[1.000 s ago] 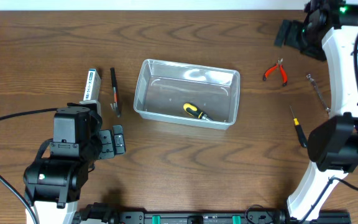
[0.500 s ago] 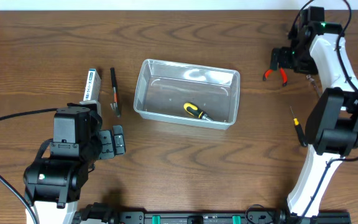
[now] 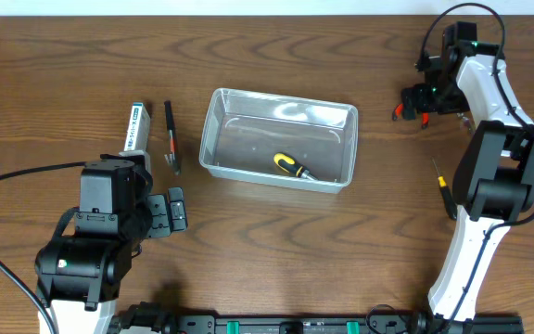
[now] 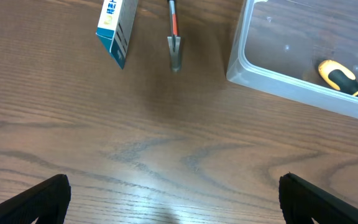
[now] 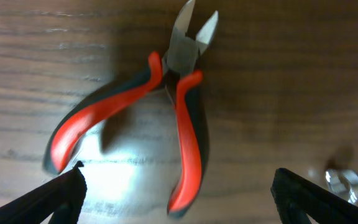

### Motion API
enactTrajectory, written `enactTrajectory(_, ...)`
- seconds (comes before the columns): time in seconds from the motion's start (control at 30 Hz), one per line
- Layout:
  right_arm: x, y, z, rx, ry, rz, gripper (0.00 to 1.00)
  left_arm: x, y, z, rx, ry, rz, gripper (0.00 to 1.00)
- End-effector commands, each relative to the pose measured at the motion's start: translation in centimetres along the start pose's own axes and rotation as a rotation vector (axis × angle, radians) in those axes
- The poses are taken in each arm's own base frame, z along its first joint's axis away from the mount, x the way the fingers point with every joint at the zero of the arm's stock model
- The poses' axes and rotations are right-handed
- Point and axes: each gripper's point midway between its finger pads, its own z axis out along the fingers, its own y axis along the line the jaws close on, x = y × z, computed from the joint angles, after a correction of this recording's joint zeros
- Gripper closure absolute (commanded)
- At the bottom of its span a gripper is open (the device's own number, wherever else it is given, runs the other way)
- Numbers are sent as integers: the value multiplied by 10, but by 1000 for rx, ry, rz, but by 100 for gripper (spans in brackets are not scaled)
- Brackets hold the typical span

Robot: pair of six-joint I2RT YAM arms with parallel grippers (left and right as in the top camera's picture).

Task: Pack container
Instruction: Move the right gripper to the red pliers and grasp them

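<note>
Down at the near left, the left gripper (image 4: pixel 176 202) stands wide open over the table, gripping nothing, with a blue-and-white box (image 3: pixel 135 128) and a thin tool (image 3: pixel 171 137) beyond it. Mid-table sits the container (image 3: pixel 213 139), a yellow-handled screwdriver (image 3: pixel 291 167) lying inside. At far right, the right gripper (image 5: pixel 178 193) hangs spread wide above the red-handled cutters (image 5: pixel 188 130), empty.

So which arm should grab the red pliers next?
Right. The right gripper hovers open directly above the red pliers; the left gripper sits far off, beyond the container.
</note>
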Motion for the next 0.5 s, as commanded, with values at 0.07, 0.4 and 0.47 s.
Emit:
enactTrajectory(0.07, 1, -2, 16, -5, 8, -42, 11, -4, 2, -4, -11, -14, -6, 2)
enactTrajectory(0.4, -3, -4, 16, -1, -8, -49, 48, -4, 2, -4, -11, -15, -6, 2)
enactTrajectory(0.47, -2, -3, 16, -2, -3, -49, 56, -4, 2, -4, -11, -15, -6, 2)
